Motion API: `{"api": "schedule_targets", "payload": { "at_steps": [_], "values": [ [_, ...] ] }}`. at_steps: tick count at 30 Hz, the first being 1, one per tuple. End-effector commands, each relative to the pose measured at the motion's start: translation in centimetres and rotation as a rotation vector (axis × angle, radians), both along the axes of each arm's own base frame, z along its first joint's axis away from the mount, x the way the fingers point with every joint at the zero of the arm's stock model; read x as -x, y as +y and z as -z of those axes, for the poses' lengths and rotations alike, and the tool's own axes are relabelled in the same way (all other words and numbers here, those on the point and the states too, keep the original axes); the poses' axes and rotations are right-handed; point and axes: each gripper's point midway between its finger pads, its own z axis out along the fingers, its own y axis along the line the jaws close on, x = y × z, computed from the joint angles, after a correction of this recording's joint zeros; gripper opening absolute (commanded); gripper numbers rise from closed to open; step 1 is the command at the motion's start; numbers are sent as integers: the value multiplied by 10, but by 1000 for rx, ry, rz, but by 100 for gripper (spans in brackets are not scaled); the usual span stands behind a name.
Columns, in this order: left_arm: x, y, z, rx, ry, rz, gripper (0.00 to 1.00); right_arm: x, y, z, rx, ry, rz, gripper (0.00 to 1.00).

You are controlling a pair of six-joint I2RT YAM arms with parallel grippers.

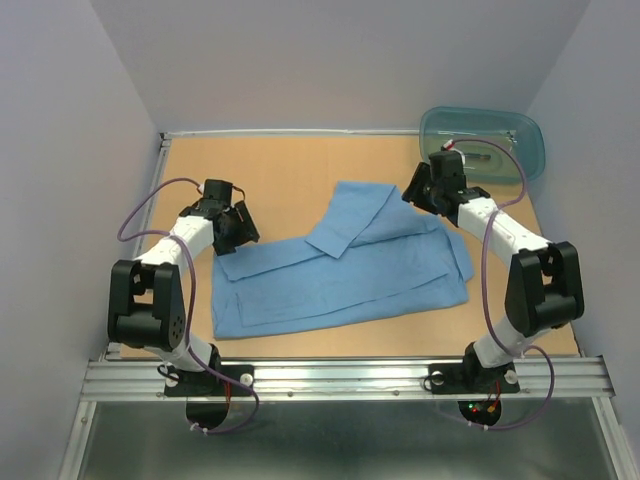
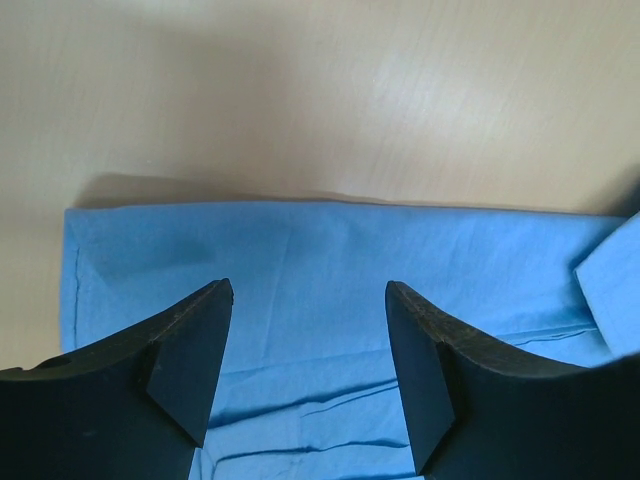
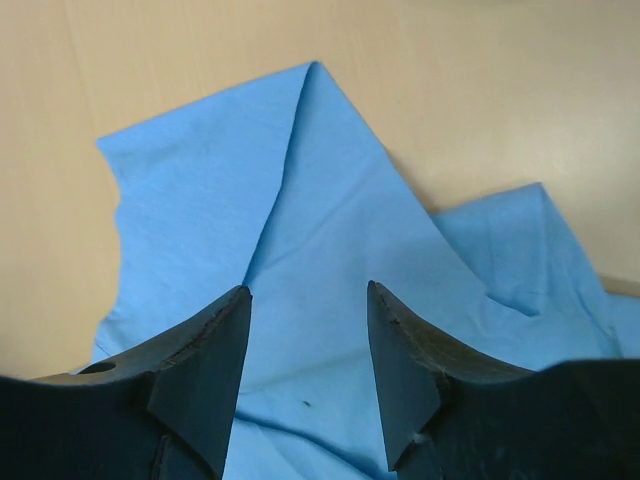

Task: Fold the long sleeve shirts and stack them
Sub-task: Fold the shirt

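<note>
Light blue shirt (image 1: pixel 340 280), perhaps partly folded, flat on the desk (image 1: pixel 280 170); left jaws and right jaws hover wide apart, empty.

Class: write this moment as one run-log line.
left tool open, above shirt | right tool open, above shirt | shirt partly folded, lying flat

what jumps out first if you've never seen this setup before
A partly folded light blue shirt sprawls across the middle of the wooden table, with one flap lying diagonally over its far edge. The left fingers and the right fingers hang open over its two ends, holding nothing. A translucent teal tub sits at the far right corner.
</note>
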Motion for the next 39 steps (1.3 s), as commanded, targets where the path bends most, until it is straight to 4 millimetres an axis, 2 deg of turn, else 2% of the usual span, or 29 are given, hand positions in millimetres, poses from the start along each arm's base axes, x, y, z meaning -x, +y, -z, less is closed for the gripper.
{"api": "schedule_targets", "payload": {
  "at_steps": [1, 4, 7, 11, 14, 15, 17, 18, 22, 26, 27, 29, 30, 33, 39],
  "values": [
    [-5, -8, 14, 44, 2, -13, 74, -23, 16, -6, -140, -45, 34, 55],
    [2, -9, 32, 53, 49, -17, 73, -18, 15, 22, -147, 5, 45, 52],
    [6, -8, 43, 46, 79, -19, 73, -13, 27, 24, -132, 12, -86, 51],
    [6, -8, 51, 39, 99, -19, 74, -10, 43, 14, -137, -8, -208, 52],
    [5, -6, 54, 29, 106, -24, 76, -6, 74, -3, -152, -45, -331, 53],
    [4, -6, 53, 29, 103, -24, 77, 0, 92, -6, -150, -52, -391, 53],
    [3, -6, 50, 30, 94, -23, 77, 12, 118, -4, -174, -37, -488, 53],
    [2, -7, 46, 38, 82, -20, 77, 24, 137, -2, -151, -40, -560, 54],
    [-2, -4, 43, 17, 63, -13, 78, 51, 175, 9, 31, -92, -765, 56],
    [-11, -4, 45, 1, 70, 5, 78, 59, 192, 9, 239, -167, -873, 57],
    [-17, -4, 42, 2, 61, 6, 78, 65, 198, 18, 317, -162, -934, 58],
    [-22, -4, 44, -8, 58, 10, 78, 65, 198, 23, 415, -159, -945, 58],
    [-27, -4, 42, -10, 52, 15, 78, 72, 204, 30, 481, -156, -992, 58],
    [-32, -4, 40, -17, 46, 25, 78, 73, 204, 33, 644, -172, -1002, 60],
    [-32, -5, 40, -17, 47, 29, 78, 76, 211, 41, 876, -176, -1039, 63]
  ]
}}
